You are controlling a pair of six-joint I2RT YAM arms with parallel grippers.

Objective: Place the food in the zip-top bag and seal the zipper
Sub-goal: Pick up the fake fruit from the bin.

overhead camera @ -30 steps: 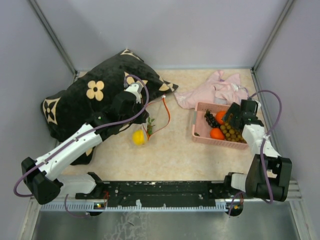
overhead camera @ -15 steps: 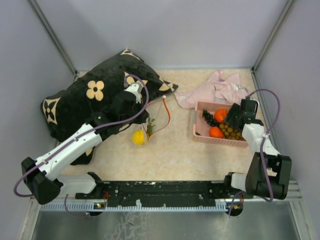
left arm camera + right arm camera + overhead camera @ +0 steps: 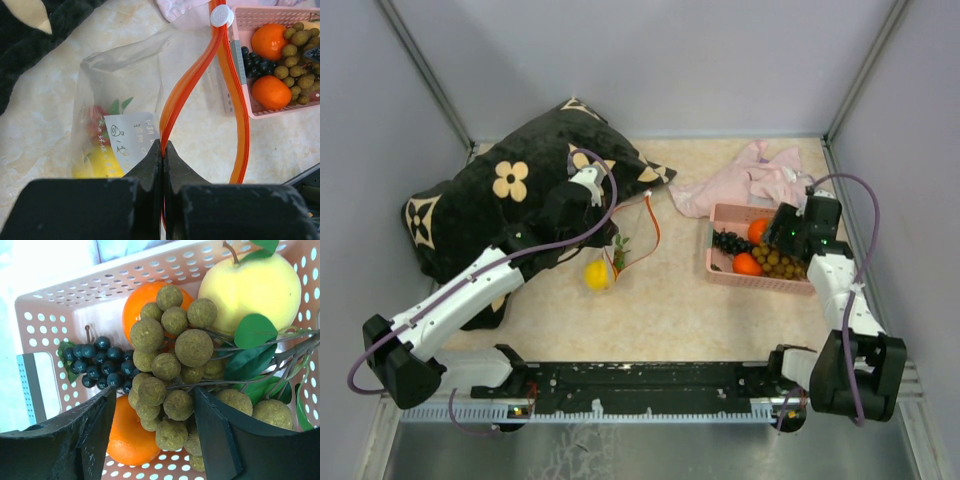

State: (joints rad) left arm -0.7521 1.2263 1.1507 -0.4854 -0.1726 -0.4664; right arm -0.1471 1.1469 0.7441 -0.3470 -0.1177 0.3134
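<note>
The brownish-green toy grape bunch (image 3: pixel 170 365), probably light and floppy, lies in the pink perforated basket (image 3: pixel 50 315) at 3 o'clock. The right pincer (image 3: pixel 155 391) stands open astride it; I would pinch mid-cluster. The left pincer (image 3: pixel 163 145) clenches the orange-red zipper strip (image 3: pixel 185 90).

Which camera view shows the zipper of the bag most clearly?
The left wrist view: there the zipper is large and sharp, an orange-red loop pinched in the shut left claw. The top view shows only a thin orange line beside the pillow. The right wrist view does not show it.
</note>
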